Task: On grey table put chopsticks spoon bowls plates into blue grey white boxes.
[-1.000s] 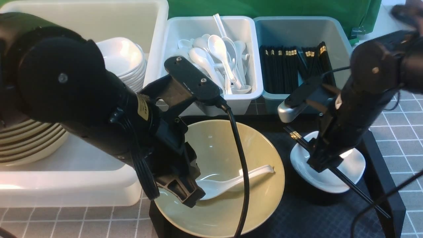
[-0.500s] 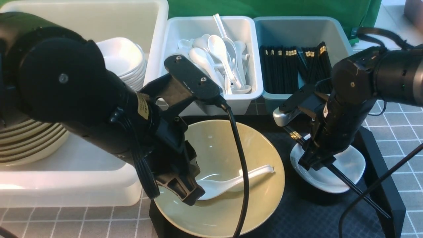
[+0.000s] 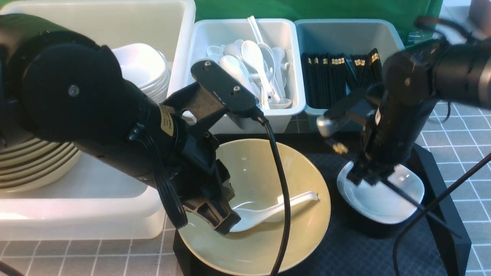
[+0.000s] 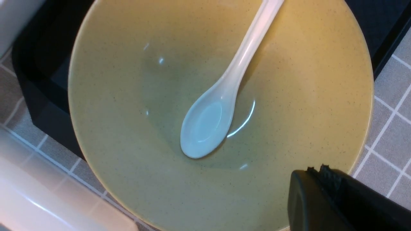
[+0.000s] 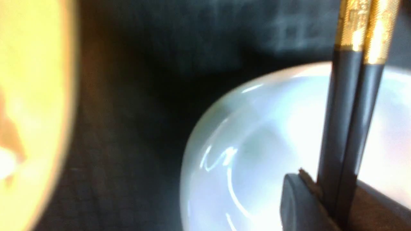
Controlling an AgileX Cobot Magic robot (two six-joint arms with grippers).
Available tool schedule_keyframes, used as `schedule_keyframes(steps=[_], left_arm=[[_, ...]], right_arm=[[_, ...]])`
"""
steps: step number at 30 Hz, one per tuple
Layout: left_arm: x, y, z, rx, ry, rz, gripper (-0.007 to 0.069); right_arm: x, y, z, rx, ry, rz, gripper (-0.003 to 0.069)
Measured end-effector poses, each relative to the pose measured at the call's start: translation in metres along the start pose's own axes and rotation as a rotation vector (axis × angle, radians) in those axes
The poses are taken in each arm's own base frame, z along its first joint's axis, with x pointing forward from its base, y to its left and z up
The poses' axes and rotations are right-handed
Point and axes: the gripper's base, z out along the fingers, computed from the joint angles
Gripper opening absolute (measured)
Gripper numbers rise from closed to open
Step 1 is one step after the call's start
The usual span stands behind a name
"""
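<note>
My left gripper (image 3: 225, 227) is shut and empty, high over the near-left side of a yellow-green bowl (image 3: 249, 165). A white spoon (image 3: 276, 209) lies inside that bowl. In the left wrist view the spoon (image 4: 221, 96) lies in the bowl (image 4: 128, 96), apart from my left gripper (image 4: 316, 170). My right gripper (image 3: 364, 178) is shut on a pair of black chopsticks (image 3: 337, 147) with gold ends. It holds them tilted over a small white bowl (image 3: 383, 203). The right wrist view shows the chopsticks (image 5: 350, 112) between the jaws above the white bowl (image 5: 273, 160).
Both bowls stand on a black tray (image 3: 345, 249). A large white box (image 3: 96, 207) on the left holds stacked plates and white bowls. A white box (image 3: 295, 76) behind holds spoons. A blue-grey box (image 3: 345, 34) holds several black chopsticks.
My right gripper has closed on the chopsticks. My left gripper has barely moved.
</note>
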Motion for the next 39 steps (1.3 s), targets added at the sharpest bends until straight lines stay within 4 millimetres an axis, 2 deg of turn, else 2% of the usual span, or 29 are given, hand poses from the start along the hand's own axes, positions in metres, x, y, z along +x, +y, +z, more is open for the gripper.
schedule_keyframes(steps=[5,8,11,12,14,15,17,22,23,24,26,27,28,32,34,35,36,39], left_arm=[[-0.018,0.008,0.0,-0.056,-0.076,-0.036,-0.0011],[-0.044,0.031,-0.005,-0.104,-0.133,-0.099,-0.0011],[-0.061,0.053,-0.007,-0.137,-0.175,-0.143,-0.0011],[-0.074,0.068,-0.007,-0.162,-0.215,-0.167,-0.0011],[-0.091,0.088,-0.009,-0.196,-0.283,-0.194,-0.0011],[-0.092,0.09,-0.01,-0.203,-0.294,-0.197,-0.0011],[-0.106,0.104,-0.011,-0.24,-0.384,-0.203,-0.0011],[-0.115,0.108,-0.011,-0.261,-0.462,-0.201,-0.0011],[-0.115,0.109,-0.011,-0.261,-0.463,-0.2,-0.0011],[-0.115,0.108,-0.011,-0.26,-0.461,-0.2,-0.0011],[-0.111,0.108,-0.009,-0.258,-0.409,-0.182,-0.0011],[-0.11,0.108,-0.009,-0.26,-0.398,-0.176,-0.0011],[-0.108,0.107,-0.009,-0.262,-0.379,-0.17,-0.0011],[-0.1,0.104,-0.013,-0.258,-0.338,-0.166,-0.0011],[-0.092,0.099,-0.018,-0.257,-0.332,-0.167,-0.0011],[-0.081,0.093,-0.026,-0.256,-0.331,-0.167,-0.0011],[-0.08,0.092,-0.027,-0.256,-0.332,-0.167,-0.0011],[-0.049,0.076,-0.048,-0.267,-0.334,-0.159,-0.0011]], right_arm=[[-0.021,-0.011,-0.058,0.045,-0.186,0.025,0.0153],[-0.041,-0.029,-0.091,0.079,-0.339,0.108,0.0153],[-0.052,-0.04,-0.1,0.094,-0.41,0.159,0.0153],[-0.061,-0.053,-0.109,0.106,-0.484,0.219,0.0153],[-0.076,-0.069,-0.114,0.116,-0.581,0.306,0.0153],[-0.078,-0.07,-0.112,0.116,-0.586,0.313,0.0153],[-0.094,-0.088,-0.111,0.121,-0.708,0.403,0.0153],[-0.116,-0.112,-0.089,0.105,-0.86,0.53,0.0153],[-0.124,-0.121,-0.074,0.1,-0.89,0.566,0.0153],[-0.124,-0.121,-0.072,0.099,-0.887,0.568,0.0153],[-0.129,-0.133,-0.041,0.1,-0.864,0.601,0.0153],[-0.129,-0.134,-0.038,0.099,-0.86,0.604,0.0153],[-0.13,-0.136,-0.026,0.099,-0.831,0.609,0.0153],[-0.127,-0.14,-0.001,0.096,-0.75,0.625,0.0158],[-0.126,-0.14,0.004,0.095,-0.718,0.629,0.0183],[-0.124,-0.14,0.005,0.093,-0.689,0.633,0.0237],[-0.123,-0.14,0.004,0.093,-0.685,0.633,0.0245],[-0.116,-0.138,-0.012,0.092,-0.595,0.642,0.0385]])
